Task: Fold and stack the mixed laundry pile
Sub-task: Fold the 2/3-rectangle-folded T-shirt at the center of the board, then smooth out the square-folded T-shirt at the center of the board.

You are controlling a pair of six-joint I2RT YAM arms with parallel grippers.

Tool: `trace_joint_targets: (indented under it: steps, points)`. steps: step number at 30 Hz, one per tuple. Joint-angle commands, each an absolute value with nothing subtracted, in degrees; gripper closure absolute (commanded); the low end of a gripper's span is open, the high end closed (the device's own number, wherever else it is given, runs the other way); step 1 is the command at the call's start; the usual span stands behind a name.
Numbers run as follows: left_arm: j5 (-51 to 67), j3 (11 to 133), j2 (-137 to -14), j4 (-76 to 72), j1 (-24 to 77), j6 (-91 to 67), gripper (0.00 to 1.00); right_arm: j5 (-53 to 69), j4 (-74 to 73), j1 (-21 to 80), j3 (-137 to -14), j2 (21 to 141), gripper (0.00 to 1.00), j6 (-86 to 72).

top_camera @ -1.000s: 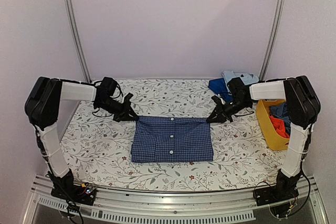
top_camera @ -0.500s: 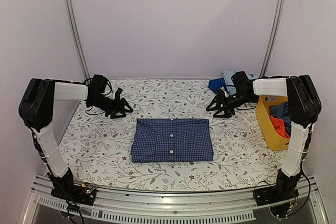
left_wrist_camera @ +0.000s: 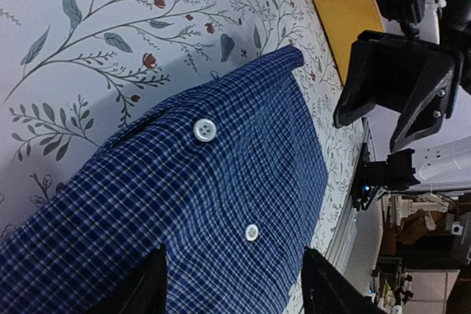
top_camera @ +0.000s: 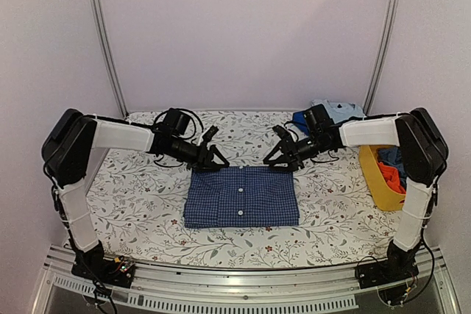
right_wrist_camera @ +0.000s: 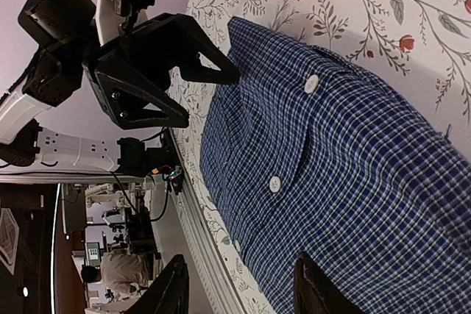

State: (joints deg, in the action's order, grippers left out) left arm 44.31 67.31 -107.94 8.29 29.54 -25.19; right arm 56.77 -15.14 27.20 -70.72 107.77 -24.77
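A blue small-check button shirt [top_camera: 241,196] lies folded into a flat rectangle in the middle of the table, buttons up. My left gripper [top_camera: 213,161] hovers open at the shirt's far left edge, and my right gripper [top_camera: 278,161] hovers open at its far right edge, tips facing each other. In the left wrist view the shirt [left_wrist_camera: 221,182] fills the space under the open left gripper [left_wrist_camera: 239,288]. In the right wrist view the shirt [right_wrist_camera: 338,167] lies under the open right gripper [right_wrist_camera: 243,292]. Neither holds cloth. A red-orange cloth piece [top_camera: 394,178] sits in the basket.
A yellow plastic basket [top_camera: 374,180] stands at the right edge, holding the orange piece and a dark blue garment [top_camera: 394,156]. Light blue and royal blue garments [top_camera: 335,112] lie at the back right. A floral cloth [top_camera: 132,204] covers the table.
Both grippers opened and let go of the shirt's far corners, drew outward, then swung back inward to the shirt's far edge. The shirt has stayed flat.
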Motion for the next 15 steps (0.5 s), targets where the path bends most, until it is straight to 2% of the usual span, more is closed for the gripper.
trace_joint_targets:
  steps: [1, 8, 11, 15]
  points:
    - [46.01, 68.61, -116.03, 0.97, 26.95, -29.15, 0.38, 60.48, -1.42, 26.98, -75.6, 118.78, 0.52, -32.23]
    - [49.55, 72.98, -125.86, -2.21, 20.12, -29.54, 0.38, 60.83, 6.36, 24.44, -79.6, 133.66, 0.52, -36.78]
    - [49.74, 73.91, -126.92, -0.35, 16.79, -27.63, 0.37, 60.61, 7.68, 22.6, -79.8, 135.11, 0.51, -38.42]
    - [49.82, 72.9, -121.2, 3.18, 15.36, -24.67, 0.32, 60.97, 5.51, 21.23, -81.72, 130.94, 0.41, -39.42]
